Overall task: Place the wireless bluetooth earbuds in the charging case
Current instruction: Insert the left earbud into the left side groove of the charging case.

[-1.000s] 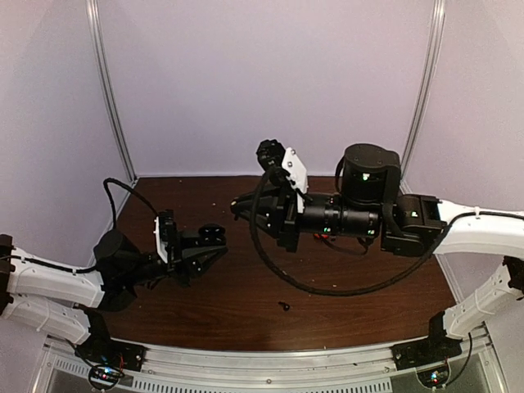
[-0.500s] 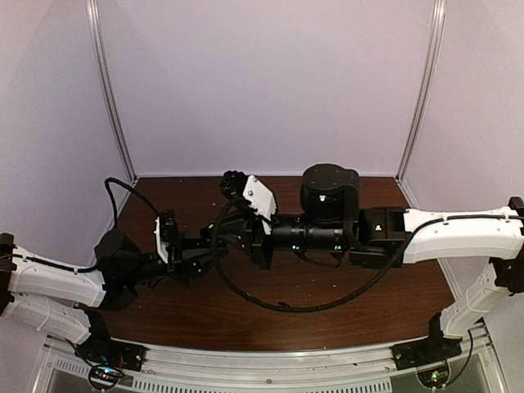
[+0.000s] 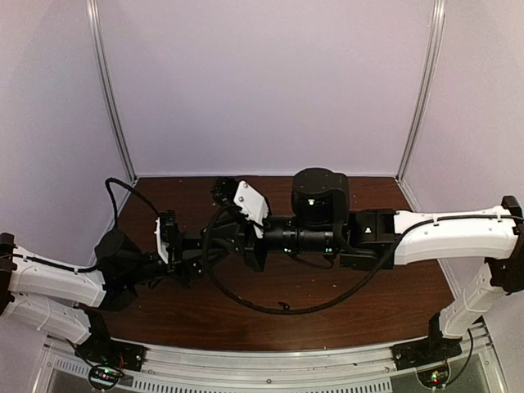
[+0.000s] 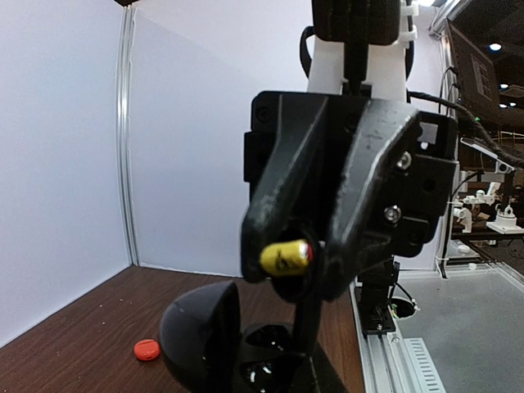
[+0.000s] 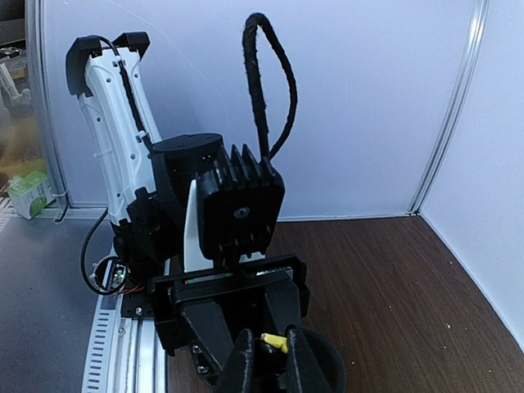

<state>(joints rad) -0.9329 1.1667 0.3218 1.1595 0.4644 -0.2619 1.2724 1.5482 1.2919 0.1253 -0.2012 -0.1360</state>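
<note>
The right gripper (image 4: 301, 272) pinched what looked like a yellow earbud (image 4: 286, 256) just above the open charging case (image 4: 205, 336) clamped in the left gripper (image 3: 205, 252).

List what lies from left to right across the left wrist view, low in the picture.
red-orange earbud → black case lid → yellow piece pinched in the right gripper → metal rail

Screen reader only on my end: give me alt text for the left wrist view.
The right gripper, facing the camera, pinches a small yellow piece with a red tip just above an open black charging case at the bottom of the frame. A red-orange bud lies on the brown table at lower left.
</note>
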